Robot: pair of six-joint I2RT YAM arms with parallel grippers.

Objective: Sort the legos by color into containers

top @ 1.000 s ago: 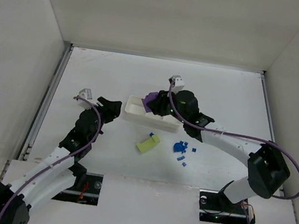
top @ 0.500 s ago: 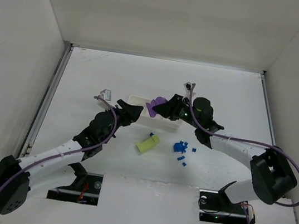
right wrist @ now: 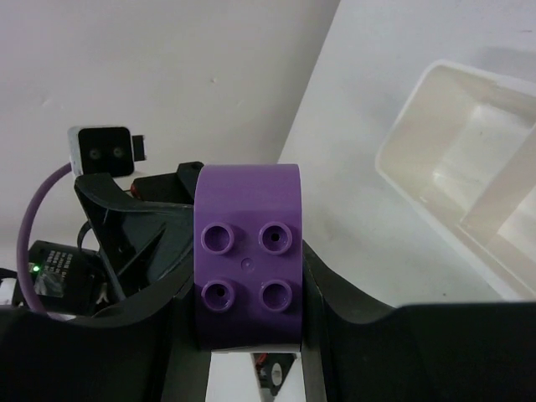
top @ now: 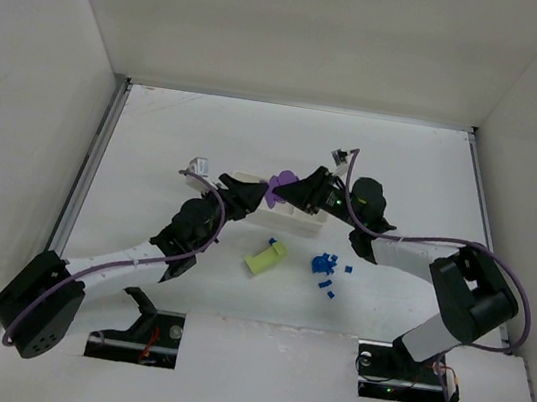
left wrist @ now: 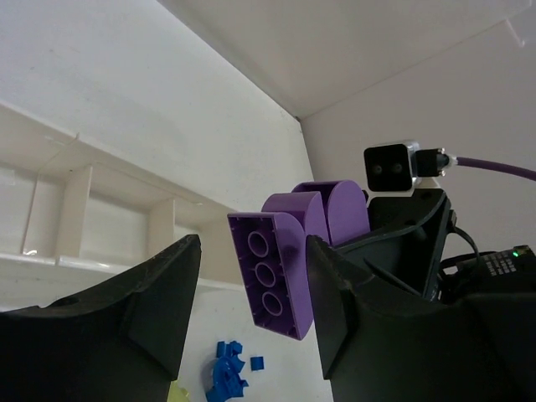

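Observation:
My right gripper (top: 293, 191) is shut on the purple lego (top: 280, 184) and holds it in the air over the left end of the white tray (top: 307, 221). In the right wrist view the purple lego (right wrist: 249, 251) sits studs-up between my fingers (right wrist: 335, 293). My left gripper (top: 252, 196) is open, and its jaws stand on either side of the same purple lego (left wrist: 280, 268). The yellow-green lego (top: 266, 257) and several tiny blue legos (top: 325, 265) lie on the table in front of the tray.
The tray's divided compartments (left wrist: 75, 218) show behind the left jaws and at the upper right of the right wrist view (right wrist: 469, 159). White walls enclose the table on three sides. The blue legos also show below the left jaws (left wrist: 226, 373).
My left arm has reached right and forward until its open jaws flank the purple lego. My right gripper has turned almost in place with the lego and tilted it toward the left gripper.

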